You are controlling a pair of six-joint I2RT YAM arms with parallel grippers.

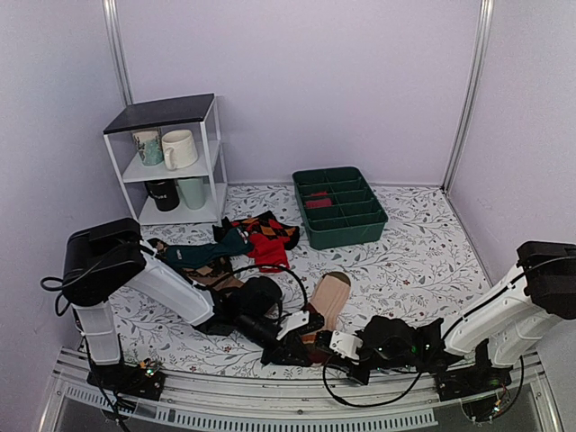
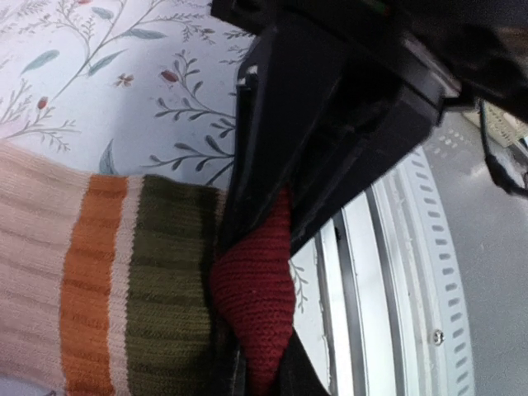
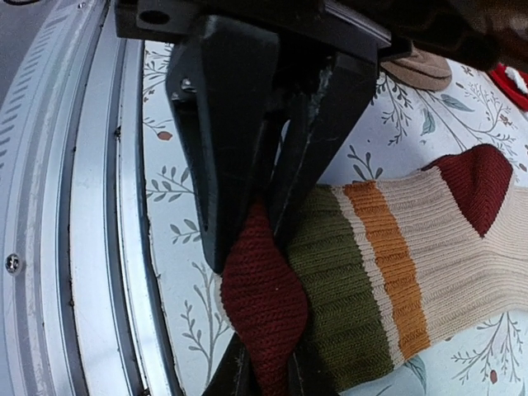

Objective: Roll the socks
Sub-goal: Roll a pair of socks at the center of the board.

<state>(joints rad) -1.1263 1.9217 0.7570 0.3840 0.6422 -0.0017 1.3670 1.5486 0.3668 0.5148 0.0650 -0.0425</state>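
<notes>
The flower-patterned table [image 1: 414, 261] carries a green bin [image 1: 346, 234] at the far side and a mixed sock pile [image 1: 256, 238] left of centre. The socks [image 1: 329, 295] lie at the near edge, in the middle, their beige legs running toward the far side. They look light, soft and limp, so the knit will likely slump and stretch unless held firmly; the maroon toe [image 3: 262, 301] is a sensible end to grip. The left gripper [image 2: 260, 239] and right gripper [image 3: 254, 235] are each clamped down on that toe.
</notes>
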